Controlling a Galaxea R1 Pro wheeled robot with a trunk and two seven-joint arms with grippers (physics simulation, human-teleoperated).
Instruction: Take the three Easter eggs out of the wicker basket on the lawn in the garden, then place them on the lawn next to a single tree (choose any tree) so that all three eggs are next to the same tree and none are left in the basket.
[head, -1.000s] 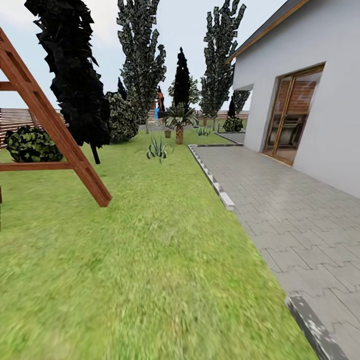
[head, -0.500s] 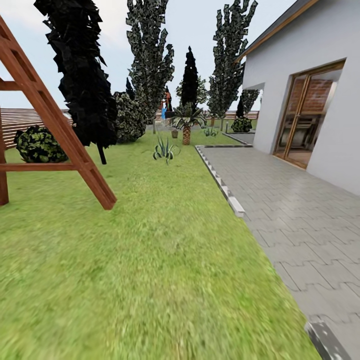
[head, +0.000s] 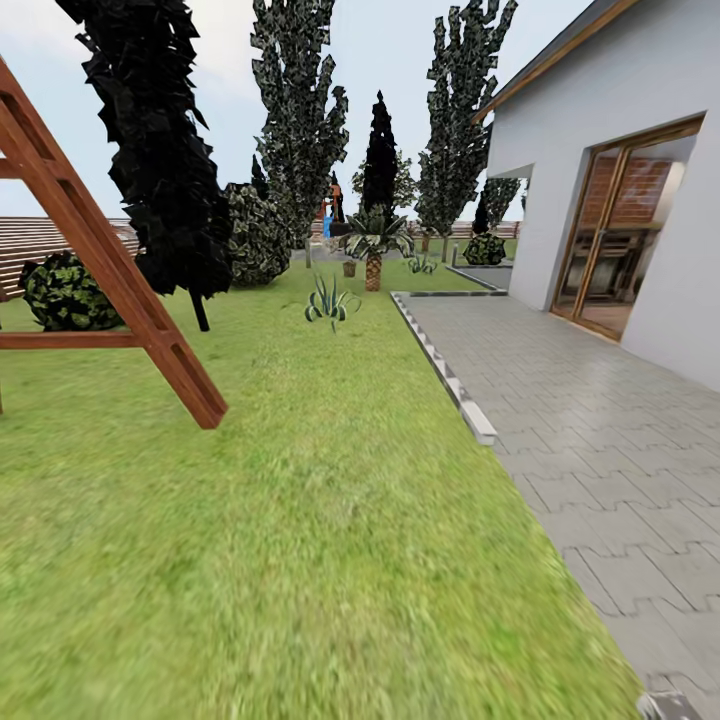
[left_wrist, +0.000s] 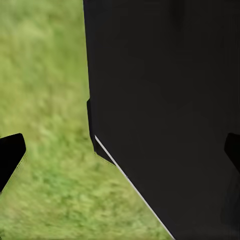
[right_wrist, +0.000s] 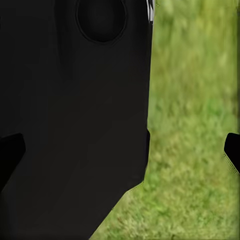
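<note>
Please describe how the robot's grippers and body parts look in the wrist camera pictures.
The left gripper and right gripper have matte black fingertips with no markings. A large black body panel has a thin pale edge line; another carries a round recess. No cables are visible.

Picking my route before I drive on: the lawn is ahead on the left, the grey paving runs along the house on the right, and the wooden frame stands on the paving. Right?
Not quite. The wooden frame stands on the lawn, at the left, not on the grey paving. The head view shows this. The paving does run along the house on the right.
</note>
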